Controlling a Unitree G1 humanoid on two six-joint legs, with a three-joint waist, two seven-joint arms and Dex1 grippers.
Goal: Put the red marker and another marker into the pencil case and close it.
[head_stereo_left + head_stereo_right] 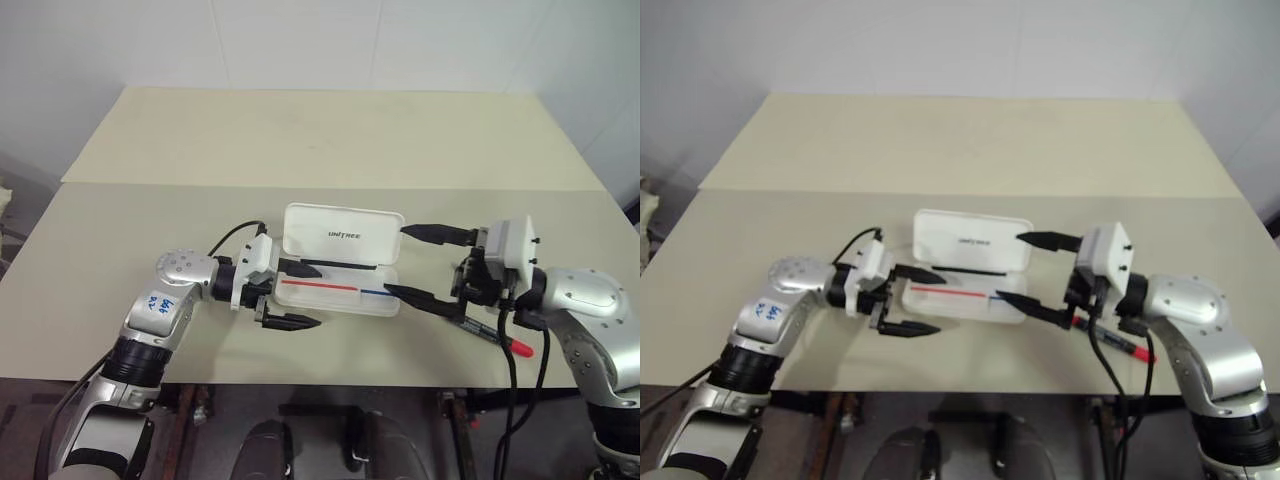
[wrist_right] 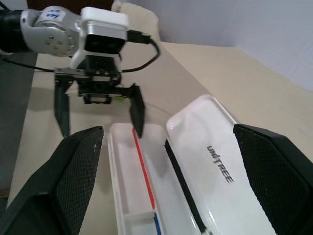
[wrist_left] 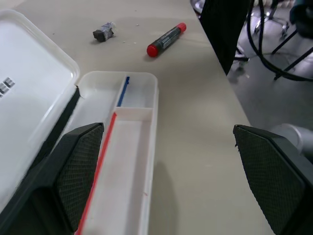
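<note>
The left gripper (image 1: 298, 296) hovers at the left end of the pencil case (image 1: 340, 262), its two black fingers spread wide and holding nothing; one finger reaches over the near-left part of the tray, the other sits just off the case's front edge over the table (image 1: 300, 140). The right gripper (image 1: 415, 262) faces it from the case's right end, fingers also spread wide and empty, one by the lid's right edge and the other at the tray's right corner. Between them the pencil case lies open on the cream table: a flat white box with rounded corners, its lid tipped back away from the robot and showing small dark lettering. The tray is split by a low divider into a long compartment and a short one. A thin red line (image 3: 100, 171) runs along the long compartment and a thin blue line (image 3: 123, 91) along the short one; neither compartment holds a marker. The red marker (image 3: 167, 39), black with a bright red end, lies on the table just past the case's right end, under the right wrist and near the table's front edge. In the left wrist view a small dark scrap (image 3: 103, 33) rests on the table near the marker. In the right wrist view a speck of bright green (image 2: 117, 99) peeks from behind the left gripper; I cannot tell what it is.
</note>
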